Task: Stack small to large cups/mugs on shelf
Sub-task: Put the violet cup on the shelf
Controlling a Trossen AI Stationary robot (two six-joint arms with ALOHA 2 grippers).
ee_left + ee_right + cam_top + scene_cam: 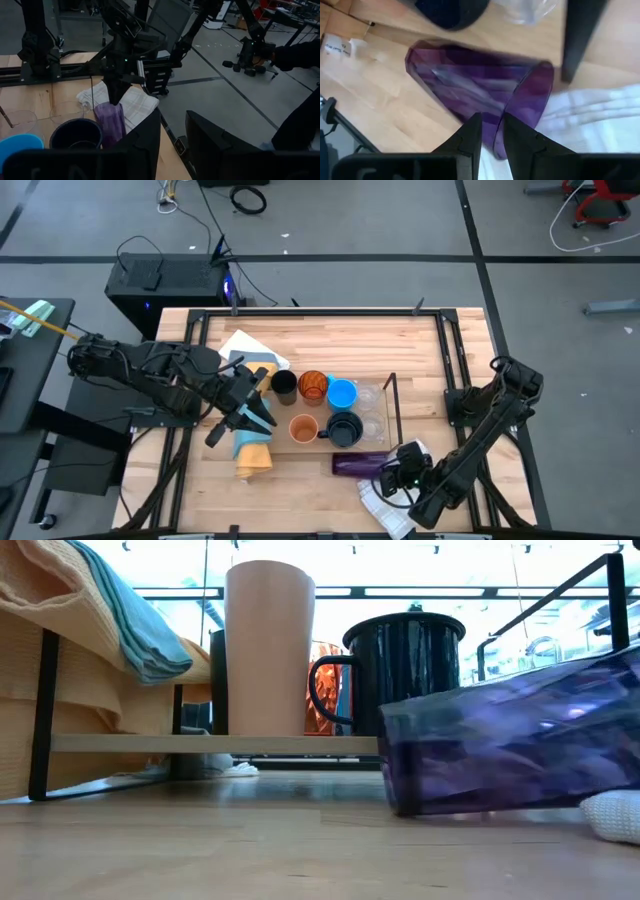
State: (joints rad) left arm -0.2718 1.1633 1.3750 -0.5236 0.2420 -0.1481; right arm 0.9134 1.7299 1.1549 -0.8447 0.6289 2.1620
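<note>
A purple tumbler (356, 464) (470, 80) lies on its side on the table, near the front edge. Its mouth faces a white cloth (385, 505), and my right gripper (398, 472) (492, 135) is shut on it. On the shelf (200, 743) stand a black cup (284, 384), an amber cup (313, 387), a blue cup (342, 393), clear glasses (369, 408), a peach cup (304, 428) and a dark handled mug (344, 430). My left gripper (255, 415) (172, 145) hangs open above the shelf's left end, holding nothing. My right gripper has the tumbler's rim (506, 111) between its two fingers, one over the outer wall and one at the open mouth. The fingers slant down from the table's right side. The tumbler lies on its side with its wall on the table (480, 808).
A rolled yellow-and-blue cloth (252, 452) lies at the shelf's left end. A white sheet (250, 345) lies behind it. The white cloth (600, 115) lies by the tumbler's mouth. Black frame rods (445, 350) run along the table's sides.
</note>
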